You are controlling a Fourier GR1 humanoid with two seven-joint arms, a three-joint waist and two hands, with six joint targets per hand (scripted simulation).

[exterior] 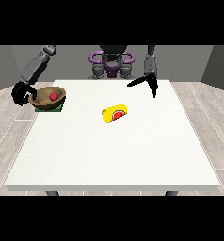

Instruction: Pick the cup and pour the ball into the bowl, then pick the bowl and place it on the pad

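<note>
beside the hand (21, 92), bowl (47, 98)

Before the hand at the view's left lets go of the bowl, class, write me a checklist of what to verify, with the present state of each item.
1. Ball inside the bowl: ok, a red ball lies in it.
2. Bowl over the green pad: ok, the pad shows under its near edge; whether it rests fully down, cannot tell.
3. Hand at the view's left on the bowl: ok, its fingers curl round the rim.
4. Cup emptied: ok, it lies on its side mid-table, no ball seen in it.
5. Hand at the view's right out of the way: ok, open, above the table's far edge.
</note>
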